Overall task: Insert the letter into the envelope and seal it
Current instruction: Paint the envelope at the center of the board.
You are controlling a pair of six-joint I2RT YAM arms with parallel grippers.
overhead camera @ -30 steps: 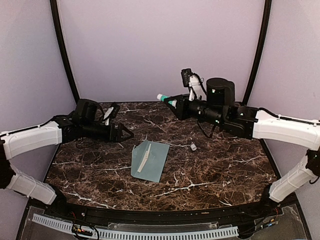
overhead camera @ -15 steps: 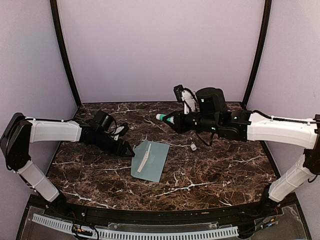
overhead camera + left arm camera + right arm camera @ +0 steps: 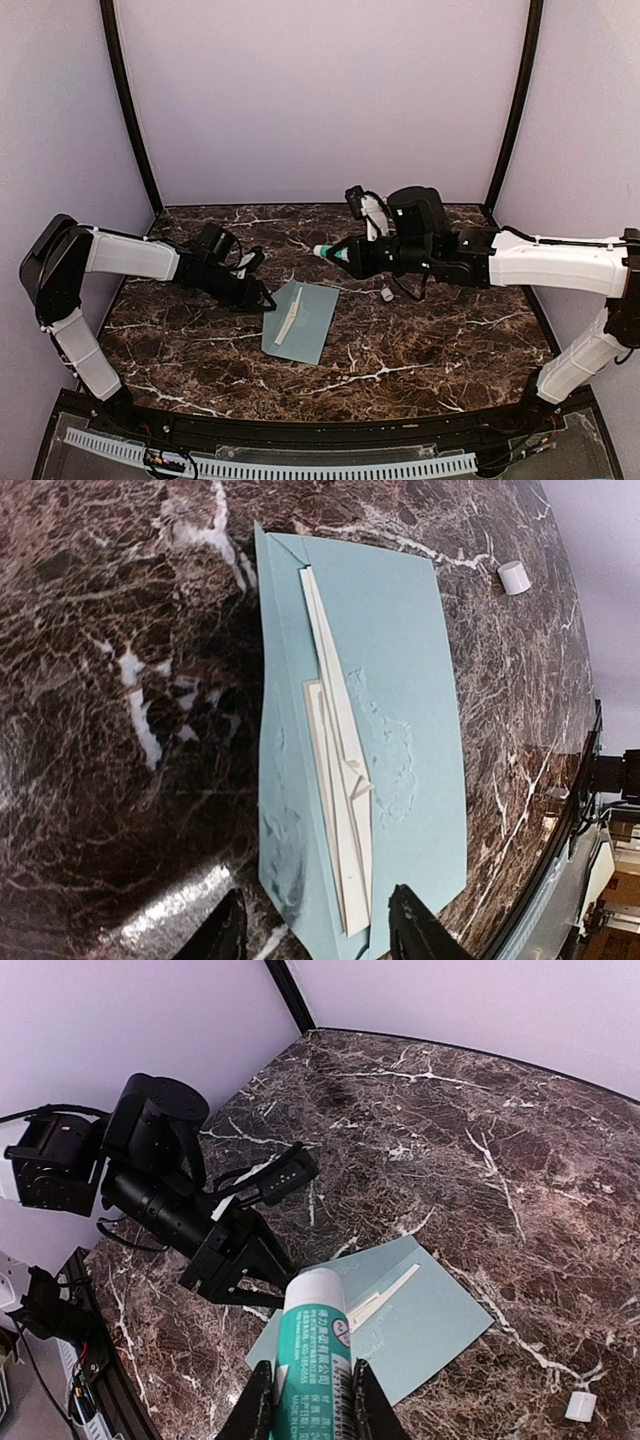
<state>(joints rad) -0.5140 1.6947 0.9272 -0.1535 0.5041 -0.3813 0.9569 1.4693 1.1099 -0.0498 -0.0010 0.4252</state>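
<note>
Dark brown marble veined in white forms the table (image 3: 430, 350) on which the scene is set. The left gripper (image 3: 262, 297) is held low over the stone. Its fingers (image 3: 225, 935) are spread partway and closed on nothing. The pale teal envelope (image 3: 312, 325) is laid flat directly ahead of that gripper, and its nearest edge is seen between the two fingertips in the left wrist view. The cream letter (image 3: 340, 780), folded into a narrow strip, lies on the envelope and runs lengthwise away from the fingertips. Whether any part of it is tucked inside cannot be told. Wrinkled patches are seen in the teal paper on both sides of the strip. The right gripper (image 3: 312, 1405) is held above the table beyond the envelope. It is clamped on a teal-and-white tube (image 3: 315, 1330), whose white end is pointed towards the left gripper. A small white cap (image 3: 386, 294) lies on the marble below the right arm, apart from the envelope.
</note>
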